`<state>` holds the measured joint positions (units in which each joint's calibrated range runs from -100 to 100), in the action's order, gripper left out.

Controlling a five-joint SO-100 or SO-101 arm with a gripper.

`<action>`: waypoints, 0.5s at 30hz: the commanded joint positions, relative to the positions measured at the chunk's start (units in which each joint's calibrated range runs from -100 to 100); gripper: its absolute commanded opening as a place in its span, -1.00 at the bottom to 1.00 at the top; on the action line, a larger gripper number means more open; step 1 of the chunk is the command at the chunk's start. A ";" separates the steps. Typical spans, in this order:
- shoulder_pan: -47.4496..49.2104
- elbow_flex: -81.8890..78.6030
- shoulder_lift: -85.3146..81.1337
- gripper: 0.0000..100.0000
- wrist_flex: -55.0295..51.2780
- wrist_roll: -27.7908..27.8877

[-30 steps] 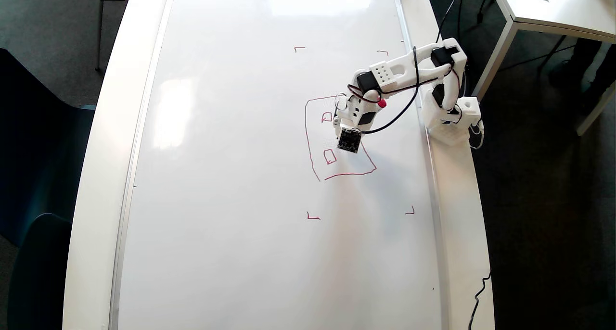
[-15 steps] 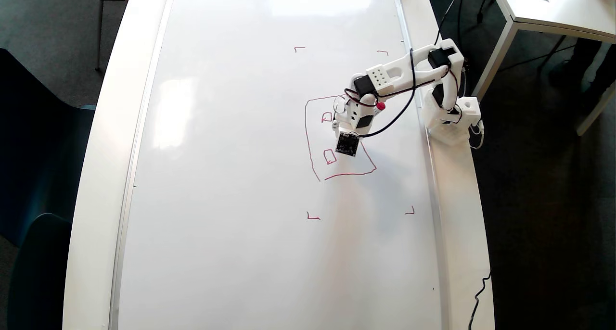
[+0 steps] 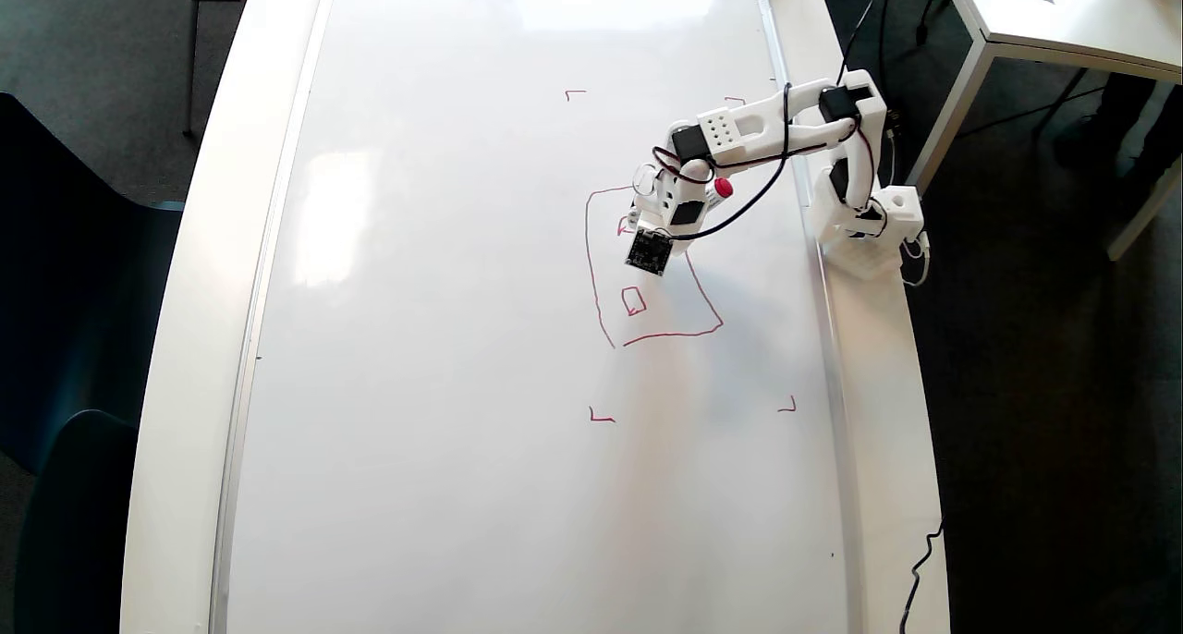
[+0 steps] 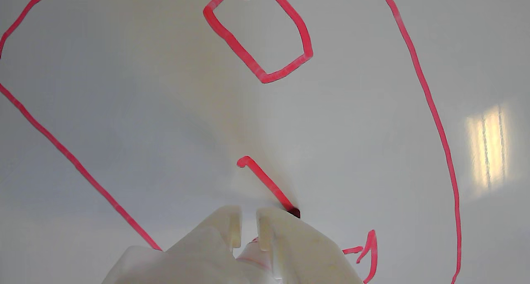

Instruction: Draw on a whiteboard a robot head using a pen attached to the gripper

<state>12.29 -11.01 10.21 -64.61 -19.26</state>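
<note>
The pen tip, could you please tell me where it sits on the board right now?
In the wrist view the pen tip touches the whiteboard just right of the gripper, ending a short fresh red stroke inside the robot head outline, below a small square.

In the overhead view the white jointed arm [image 3: 786,126] reaches from its base at right-centre leftward, wrist bent toward the lower left, while the wrist view shows the gripper [image 4: 247,217] at bottom centre, fingertips narrowly apart.
</note>
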 commanded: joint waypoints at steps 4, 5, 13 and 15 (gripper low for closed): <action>-0.17 0.16 0.07 -0.99 -0.38 0.12; -0.17 0.16 0.07 -0.99 -0.55 0.12; -0.17 -2.20 -0.02 -0.99 -0.90 -0.04; -0.17 -3.65 -0.02 -0.99 -0.98 -0.10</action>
<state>12.29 -12.47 10.12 -65.03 -19.26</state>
